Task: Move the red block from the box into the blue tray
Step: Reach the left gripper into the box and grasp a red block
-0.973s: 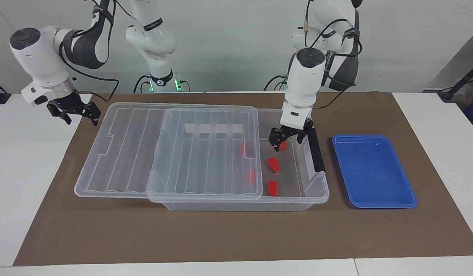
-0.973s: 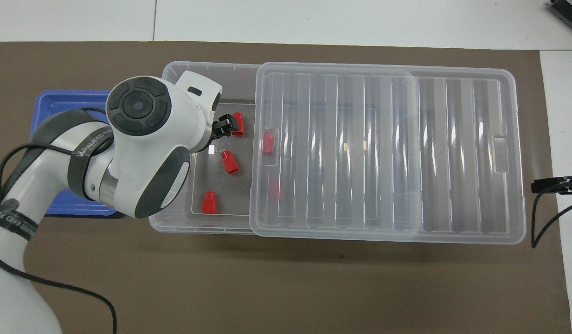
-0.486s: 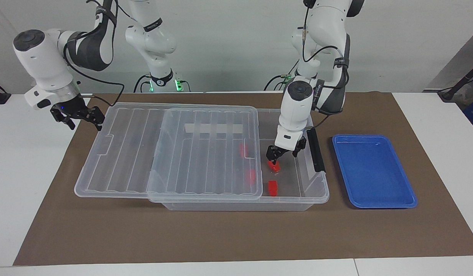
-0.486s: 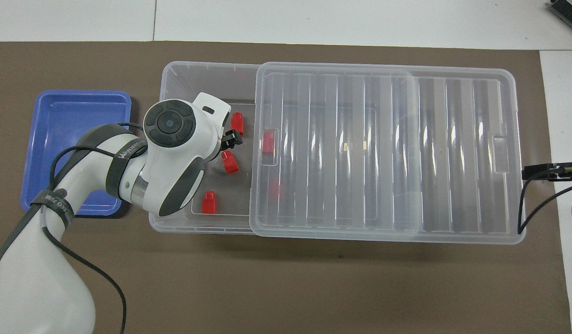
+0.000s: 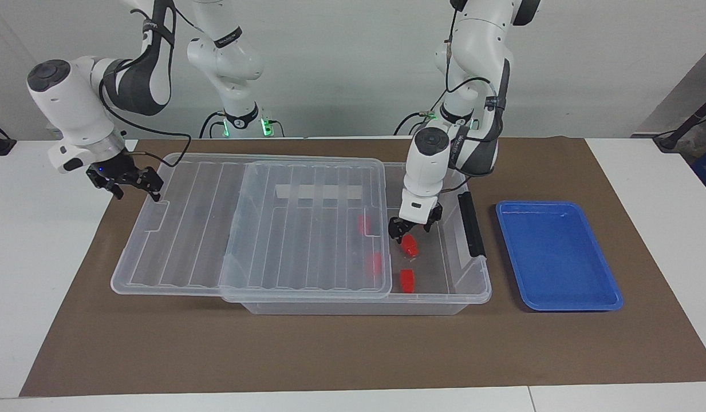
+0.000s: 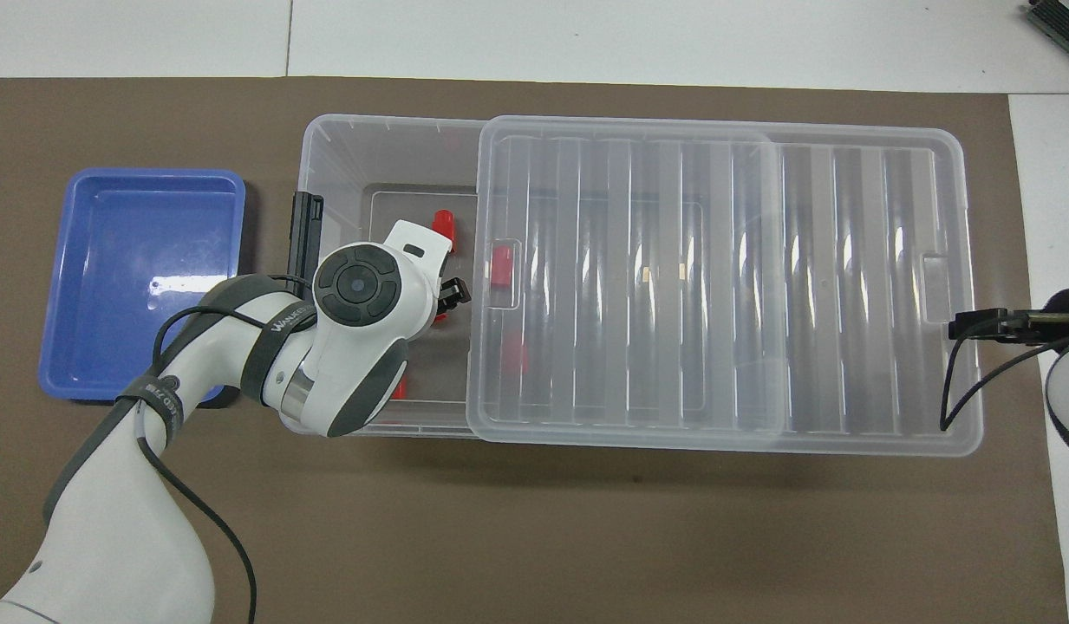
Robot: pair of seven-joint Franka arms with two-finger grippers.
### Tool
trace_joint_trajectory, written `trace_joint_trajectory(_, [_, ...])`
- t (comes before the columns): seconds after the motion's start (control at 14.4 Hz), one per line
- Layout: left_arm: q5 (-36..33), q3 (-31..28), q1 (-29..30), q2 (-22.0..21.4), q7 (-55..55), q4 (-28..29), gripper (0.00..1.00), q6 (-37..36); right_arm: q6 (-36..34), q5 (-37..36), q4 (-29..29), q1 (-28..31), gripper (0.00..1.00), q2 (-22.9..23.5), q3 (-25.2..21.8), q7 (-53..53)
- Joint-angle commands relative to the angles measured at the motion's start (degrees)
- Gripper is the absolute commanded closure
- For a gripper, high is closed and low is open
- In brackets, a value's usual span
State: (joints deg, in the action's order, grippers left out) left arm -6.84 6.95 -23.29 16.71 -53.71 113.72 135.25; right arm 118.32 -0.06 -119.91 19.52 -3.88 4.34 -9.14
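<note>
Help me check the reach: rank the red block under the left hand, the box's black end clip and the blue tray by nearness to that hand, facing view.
1. Red block, under the left hand.
2. Black end clip, on the box's end.
3. Blue tray, beside the box.

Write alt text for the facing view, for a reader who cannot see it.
The left gripper is down inside the large clear plastic box, fingers open around a small red plastic block. The ribbed clear lid is slid toward the right arm's end, where the right gripper is moving in. The shallow blue plastic tray holds nothing.
</note>
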Motion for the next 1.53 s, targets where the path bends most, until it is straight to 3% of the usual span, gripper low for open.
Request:
trace_joint_trajectory(0.0, [-1.3,-0.9,-1.4,-0.6,-2.5,2.5,0.05,3.3,1.4,0.2,-1.0,1.8,0.01,-0.6,0.2,-2.3])
trace_joint_trajectory(0.35, [-1.3,-1.0,-1.5,0.6,-2.6,2.5,0.11,5.3,1.3,0.1,-0.5,3.5,0.01,-0.4,0.2,-4.8])
trace_joint_trajectory(0.49, [-1.3,-1.0,-1.4,0.6,-2.6,2.4,0.25,5.6,0.1,0.1,1.3,3.2,0.00,0.0,0.3,-4.4])
trace_joint_trajectory(0.63, [-1.3,-1.0,-1.4,1.0,-2.6,2.3,0.47,5.6,-1.9,0.1,2.8,2.6,0.00,-0.5,0.6,-4.0])
trace_joint_trajectory(0.83, [-1.3,-1.0,-1.4,0.9,-2.9,1.8,0.99,4.8,-8.3,0.1,5.0,-0.5,0.00,-2.6,0.7,1.7])
trace_joint_trajectory(1.04, [-1.3,-1.1,-1.2,0.9,-2.9,-0.7,1.00,1.3,-11.9,0.3,5.0,-5.6,0.00,-4.4,0.8,11.2])
trace_joint_trajectory(1.18, [-1.0,-1.0,-0.4,0.8,-2.5,-6.6,1.00,-6.9,-15.2,0.9,5.6,-8.2,0.00,-5.0,0.8,14.6])
trace_joint_trajectory(1.46, [3.3,-1.0,2.2,0.0,-2.1,-18.6,1.00,-22.5,-19.5,1.1,13.4,-13.0,0.00,-2.7,1.0,22.8])
